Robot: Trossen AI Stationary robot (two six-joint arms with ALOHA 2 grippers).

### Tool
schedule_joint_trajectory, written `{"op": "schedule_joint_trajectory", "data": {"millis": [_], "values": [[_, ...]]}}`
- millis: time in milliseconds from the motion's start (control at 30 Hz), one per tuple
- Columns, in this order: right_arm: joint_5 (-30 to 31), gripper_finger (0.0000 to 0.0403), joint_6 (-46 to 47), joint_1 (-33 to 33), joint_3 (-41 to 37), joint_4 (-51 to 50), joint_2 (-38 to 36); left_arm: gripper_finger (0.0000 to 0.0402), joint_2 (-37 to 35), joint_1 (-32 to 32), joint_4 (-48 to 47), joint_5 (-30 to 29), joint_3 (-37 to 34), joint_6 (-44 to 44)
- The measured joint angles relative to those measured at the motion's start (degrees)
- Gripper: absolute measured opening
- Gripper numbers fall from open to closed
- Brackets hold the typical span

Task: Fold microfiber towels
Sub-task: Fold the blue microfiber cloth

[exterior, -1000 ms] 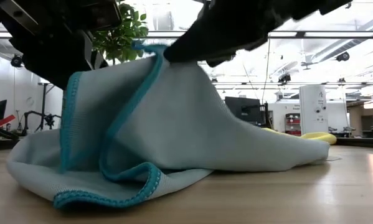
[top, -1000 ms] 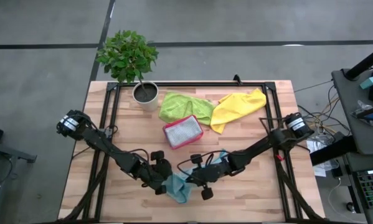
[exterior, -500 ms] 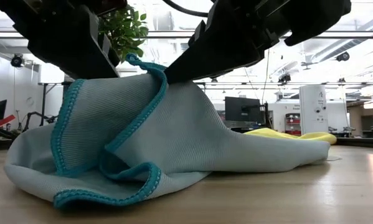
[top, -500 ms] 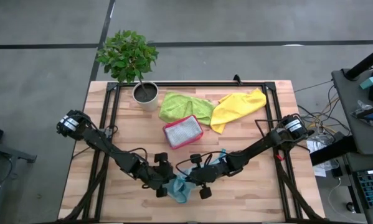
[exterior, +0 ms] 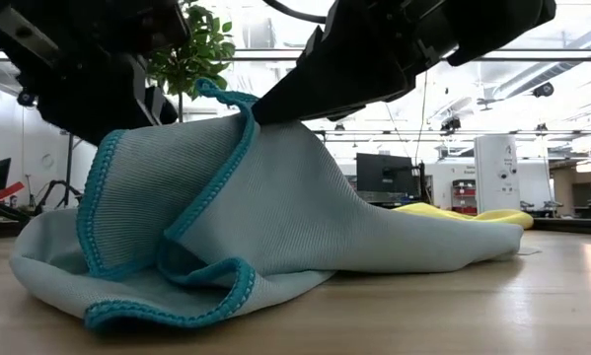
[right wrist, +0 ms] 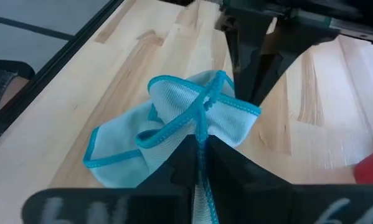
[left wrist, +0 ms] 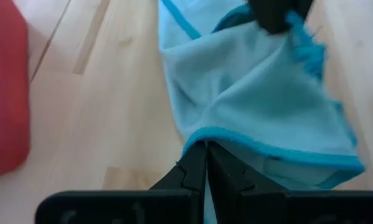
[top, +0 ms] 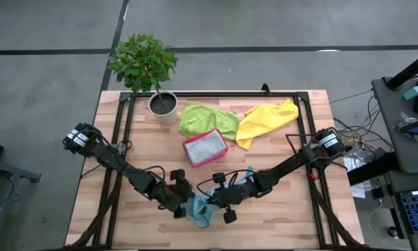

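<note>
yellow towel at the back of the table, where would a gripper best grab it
Probably the pointed corner of the yellow towel that sticks out toward the right rear of the table, coming from the right arm's side. That corner lies flat and free, while its other end touches the lime green towel.

Hiding under both arms in the high view: most of the teal towel (top: 199, 207), crumpled between the left end effector (top: 184, 206) and the right end effector (top: 215, 203). Blurring beside the left end effector: a red shape (left wrist: 5, 99), cut off by the wrist view's edge.
</note>
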Motion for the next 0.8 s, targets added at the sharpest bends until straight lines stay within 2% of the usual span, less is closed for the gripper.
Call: {"op": "schedule_joint_trajectory", "data": {"millis": [233, 567, 800], "values": [[0.0, 0.0013, 0.7, -0.2, 0.0, -0.3, 0.0, 0.0000, 0.0, 0.0, 3.9, -1.0, -2.4, -0.1], [0.0, 0.0079, 1.5, -0.9, 0.0, -0.1, 0.0, 0.0000, 0.0, 0.0, 5.6, -1.1, -3.5, 0.0], [0.0, 0.0075, 1.5, -1.0, 0.0, 0.5, 0.0, 0.0000, 0.0, 0.0, 5.5, -1.1, -3.6, 0.0]]}}
